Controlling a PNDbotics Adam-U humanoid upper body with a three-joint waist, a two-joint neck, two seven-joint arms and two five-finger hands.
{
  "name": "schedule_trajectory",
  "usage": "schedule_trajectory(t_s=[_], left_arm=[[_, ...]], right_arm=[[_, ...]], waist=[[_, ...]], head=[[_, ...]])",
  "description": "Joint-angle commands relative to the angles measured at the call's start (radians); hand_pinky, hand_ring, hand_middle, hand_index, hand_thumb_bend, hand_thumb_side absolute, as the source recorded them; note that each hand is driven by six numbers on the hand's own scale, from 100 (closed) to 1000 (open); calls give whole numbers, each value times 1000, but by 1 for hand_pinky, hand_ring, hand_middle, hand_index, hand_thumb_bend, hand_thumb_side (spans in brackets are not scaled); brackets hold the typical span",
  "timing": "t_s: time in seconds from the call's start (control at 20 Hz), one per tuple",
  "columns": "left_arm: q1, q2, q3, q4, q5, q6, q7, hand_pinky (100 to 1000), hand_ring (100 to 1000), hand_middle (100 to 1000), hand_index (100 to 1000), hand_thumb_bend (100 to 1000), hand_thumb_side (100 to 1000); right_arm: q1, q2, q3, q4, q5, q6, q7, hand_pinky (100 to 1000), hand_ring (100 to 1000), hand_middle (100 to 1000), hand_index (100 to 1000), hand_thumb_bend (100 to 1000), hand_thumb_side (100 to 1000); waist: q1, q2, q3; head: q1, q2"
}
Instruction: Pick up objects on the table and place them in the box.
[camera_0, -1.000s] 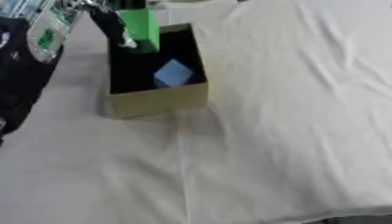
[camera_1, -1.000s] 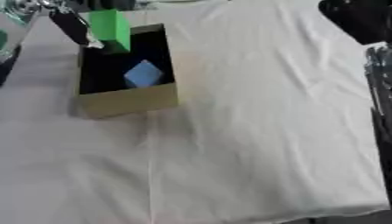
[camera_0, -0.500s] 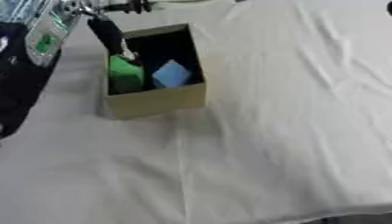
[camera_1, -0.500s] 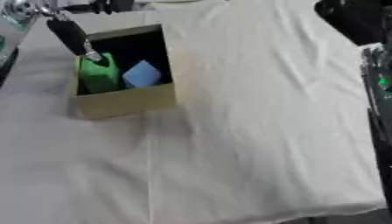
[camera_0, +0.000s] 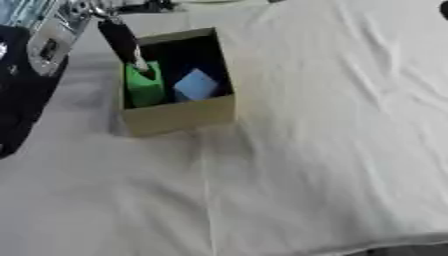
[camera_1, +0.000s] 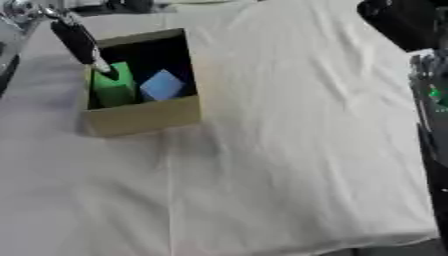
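The box (camera_0: 179, 112) sits on the white cloth (camera_0: 315, 150) that covers the table, over on the left side and toward the far end. It is a small open cardboard box, brown outside and dark inside. Two things lie in it. A green block (camera_0: 144, 87) stands by the left wall of the box. A light blue block (camera_0: 195, 85) lies just beside it on the right, turned so that one corner points up. The two blocks are close together, and you cannot tell if they touch.

The left hand (camera_0: 122, 42) comes in from the top left corner. A long black finger with a pale tip reaches down over the left rim of the box, and its tip is right at the top of the green block. You cannot tell if the fingers are spread or curled, because only this one part shows well.

The right hand shows only in part in the right eye view; a dark part of it sits at the right edge
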Motion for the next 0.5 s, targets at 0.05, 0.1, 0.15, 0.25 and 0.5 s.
schedule_trajectory(t_s=[0.05,0.1,0.15,0.25,0.5], left_arm=[[-14,23,37,-53,45,20,38,698,776,803,905,572,316],[-13,27,47,-76,67,30,52,689,766,799,903,536,317],[-12,35,60,-108,91,41,69,680,756,794,901,508,324],[-4,56,91,-186,142,70,113,663,730,782,894,419,354],[63,136,182,-420,326,196,342,626,675,761,901,263,550]], right_arm=[[-8,-13,-10,-16,-1,2,-4,827,726,510,821,100,726],[-9,-14,-10,-16,0,2,-4,827,727,510,821,100,726],[-9,-15,-11,-16,1,2,-4,827,727,510,821,100,726],[-10,-18,-13,-16,2,2,-6,827,727,511,820,100,725],[-10,-28,-17,-16,5,0,-11,828,729,513,820,100,723]], waist=[[-6,-23,2],[-6,-23,3],[-6,-23,5],[-6,-24,9],[-7,-27,21]], head=[[-4,5],[-5,5],[-7,5],[-11,5],[-23,5]])
